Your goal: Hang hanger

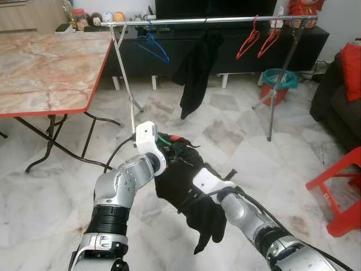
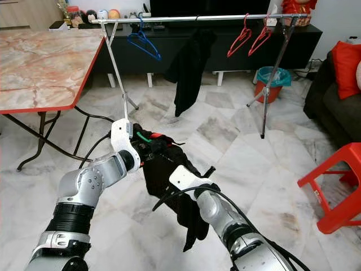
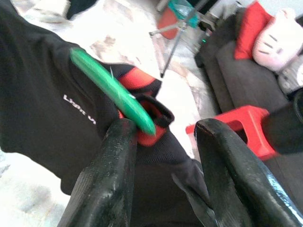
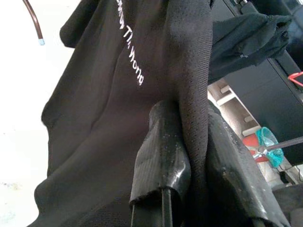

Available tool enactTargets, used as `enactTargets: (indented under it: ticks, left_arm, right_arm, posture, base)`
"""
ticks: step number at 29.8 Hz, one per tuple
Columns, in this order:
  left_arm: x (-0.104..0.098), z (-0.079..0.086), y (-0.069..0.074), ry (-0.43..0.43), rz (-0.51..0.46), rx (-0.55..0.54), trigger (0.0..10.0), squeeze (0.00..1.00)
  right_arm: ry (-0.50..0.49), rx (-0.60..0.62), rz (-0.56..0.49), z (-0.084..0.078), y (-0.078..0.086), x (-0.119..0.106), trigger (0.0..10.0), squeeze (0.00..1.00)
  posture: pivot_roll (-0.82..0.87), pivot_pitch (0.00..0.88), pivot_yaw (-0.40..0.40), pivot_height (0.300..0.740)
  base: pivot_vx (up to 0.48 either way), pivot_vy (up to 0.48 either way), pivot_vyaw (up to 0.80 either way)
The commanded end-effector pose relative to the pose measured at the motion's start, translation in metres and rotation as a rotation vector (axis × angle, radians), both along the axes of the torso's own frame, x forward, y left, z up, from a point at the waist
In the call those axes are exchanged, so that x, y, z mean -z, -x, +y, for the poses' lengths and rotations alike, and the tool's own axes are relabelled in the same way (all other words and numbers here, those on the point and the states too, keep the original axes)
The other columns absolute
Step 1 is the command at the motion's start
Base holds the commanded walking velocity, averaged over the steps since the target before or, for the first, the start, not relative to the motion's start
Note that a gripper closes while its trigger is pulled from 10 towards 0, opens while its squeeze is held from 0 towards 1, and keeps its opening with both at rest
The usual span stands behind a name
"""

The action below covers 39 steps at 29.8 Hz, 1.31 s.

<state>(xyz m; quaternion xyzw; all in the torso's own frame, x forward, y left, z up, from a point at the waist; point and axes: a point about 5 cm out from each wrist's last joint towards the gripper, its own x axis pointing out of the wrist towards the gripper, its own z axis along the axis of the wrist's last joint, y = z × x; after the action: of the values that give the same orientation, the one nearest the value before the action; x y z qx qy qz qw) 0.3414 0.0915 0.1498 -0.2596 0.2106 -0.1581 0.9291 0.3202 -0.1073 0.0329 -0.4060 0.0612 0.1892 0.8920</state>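
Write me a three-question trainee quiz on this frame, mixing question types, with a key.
1. True or false: the right pincer is pinched shut on the black printed shirt.
2. What colour is the plastic hanger tucked into the shirt's red-trimmed collar, beside the left pincer?
3. Which hangs from the silver metal clothes rail between the blue plastic hanger and the two red plastic hangers? A) a white towel B) a black garment C) a yellow bag

Key: 1 true; 2 green; 3 B.
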Motion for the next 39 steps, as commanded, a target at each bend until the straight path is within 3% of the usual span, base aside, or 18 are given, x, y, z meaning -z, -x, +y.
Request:
enactTargets:
  ticks: [1, 3, 13, 19, 24, 29, 33, 37, 39]
  left_arm:
    - [-0.003, 0.0, -0.002, 0.001, 0.025, -0.026, 10.0, 0.0]
    - [-0.003, 0.0, 0.002, -0.053, 0.026, -0.014, 10.0, 0.0]
    - [-0.001, 0.004, 0.003, -0.046, 0.077, -0.06, 10.0, 0.0]
    - [0.004, 0.006, 0.003, -0.061, 0.117, -0.132, 10.0, 0.0]
    - [0.005, 0.017, 0.0, -0.058, 0.115, -0.256, 10.0, 0.0]
    - [0.0, 0.022, -0.003, 0.011, 0.091, -0.351, 10.0, 0.0]
    - [-0.003, 0.015, -0.005, 0.112, 0.078, -0.327, 10.0, 0.0]
    - [0.001, 0.011, -0.005, 0.12, 0.101, -0.316, 10.0, 0.0]
    - [0.003, 0.009, -0.004, 0.13, 0.109, -0.308, 10.0, 0.0]
  right_arm:
    - [-0.01, -0.034, -0.046, 0.009, -0.005, -0.009, 0.0, 0.0]
    - [-0.01, -0.031, -0.041, 0.012, -0.005, -0.009, 0.0, 0.0]
    - [-0.031, -0.027, -0.026, 0.027, -0.01, -0.014, 0.0, 0.0]
    - [-0.026, -0.012, -0.048, 0.031, -0.012, -0.017, 0.0, 0.0]
    - [-0.049, -0.022, -0.065, 0.04, -0.012, -0.021, 0.0, 0.0]
    - [-0.065, -0.021, -0.055, 0.045, -0.012, -0.021, 0.0, 0.0]
    - [-0.092, -0.028, -0.02, 0.051, -0.01, -0.019, 0.0, 0.0]
    - [-0.093, -0.035, -0.014, 0.055, -0.009, -0.019, 0.0, 0.0]
    - [-0.113, -0.04, -0.026, 0.045, -0.009, -0.018, 0.0, 0.0]
  posture:
    - [0.07, 0.0, 0.026, 0.74]
    - [0.08, 0.0, 0.028, 0.74]
    - [0.08, 0.0, 0.029, 0.74]
    - [0.08, 0.0, 0.031, 0.74]
    - [0.08, 0.0, 0.031, 0.74]
    - [0.08, 0.0, 0.031, 0.74]
    - [0.08, 0.0, 0.031, 0.74]
    - [0.07, 0.0, 0.031, 0.74]
    - [0.06, 0.0, 0.033, 0.74]
  base:
    - [0.0, 0.0, 0.0]
    - [0.0, 0.0, 0.0]
    - [0.0, 0.0, 0.0]
    - [0.0, 0.0, 0.0]
    - [0.0, 0.0, 0.0]
    - [0.0, 0.0, 0.0]
    - [0.0, 0.0, 0.0]
    - [0.0, 0.0, 0.0]
    - [0.0, 0.0, 0.0]
